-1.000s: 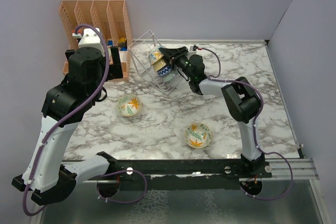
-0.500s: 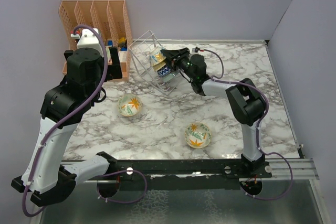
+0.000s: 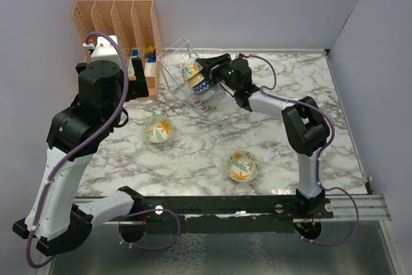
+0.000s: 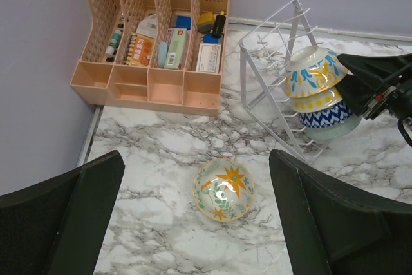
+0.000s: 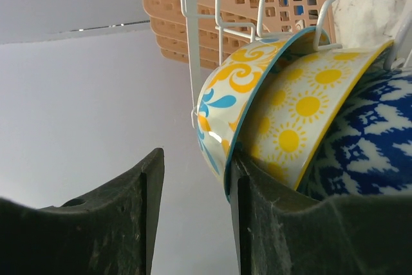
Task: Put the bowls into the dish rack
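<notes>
Thin white wire dish rack (image 3: 182, 56) with zigzag slots, at the back of the marble-veined tabletop (image 3: 193, 152), beside a perforated orange plastic organizer (image 3: 119, 24). Four glossy round bowls are nested in its slots: orange-and-blue scroll bowl (image 5: 225, 94), yellow-sun bowl (image 5: 302, 114), blue-patterned bowl (image 5: 367, 146), and a pale teal bowl (image 4: 335, 130) that is mostly hidden. A cream flower-print bowl (image 3: 158, 129) and a cream leaf-print bowl (image 3: 243, 165) lie loose on the tabletop. Right gripper (image 5: 193, 159): jaws released, narrowly parted beside the scroll bowl's rim; whether they touch it is unclear. Left gripper (image 4: 194, 159): jaws wide apart, empty.
</notes>
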Motion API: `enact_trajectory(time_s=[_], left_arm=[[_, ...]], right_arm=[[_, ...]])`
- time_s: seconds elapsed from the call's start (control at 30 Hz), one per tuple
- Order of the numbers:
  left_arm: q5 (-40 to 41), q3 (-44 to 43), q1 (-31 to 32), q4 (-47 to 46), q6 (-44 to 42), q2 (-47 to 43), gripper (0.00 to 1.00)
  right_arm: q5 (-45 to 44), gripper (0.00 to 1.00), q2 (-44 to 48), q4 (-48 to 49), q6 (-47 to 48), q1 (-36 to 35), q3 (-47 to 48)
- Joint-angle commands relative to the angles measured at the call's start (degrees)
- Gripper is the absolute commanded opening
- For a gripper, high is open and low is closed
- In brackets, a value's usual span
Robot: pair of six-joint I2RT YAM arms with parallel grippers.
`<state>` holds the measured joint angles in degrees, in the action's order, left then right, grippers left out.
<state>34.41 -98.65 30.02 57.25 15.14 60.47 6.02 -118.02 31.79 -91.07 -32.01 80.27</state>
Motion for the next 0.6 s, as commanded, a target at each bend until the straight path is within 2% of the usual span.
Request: enact_trajectory(time_s=[0.0,0.33,0.57], left_arm=[[1.2,-0.1,0.1,-0.6,0.5,-0.9,0.99],[0.4,0.0,0.2,-1.4,0.6,-0.3,0.99],[0.3,-0.1,0.1,-0.9,0.8,-0.1,0.98]], right_arm=[[-0.8,0.44,4.6,-4.6,1.9,0.4,0.6],[0.3,0.45,5.8,-12.5,3.4,1.0,1.1],[2.1,0.45,4.4,-13.3,3.1,1.2,1.6]])
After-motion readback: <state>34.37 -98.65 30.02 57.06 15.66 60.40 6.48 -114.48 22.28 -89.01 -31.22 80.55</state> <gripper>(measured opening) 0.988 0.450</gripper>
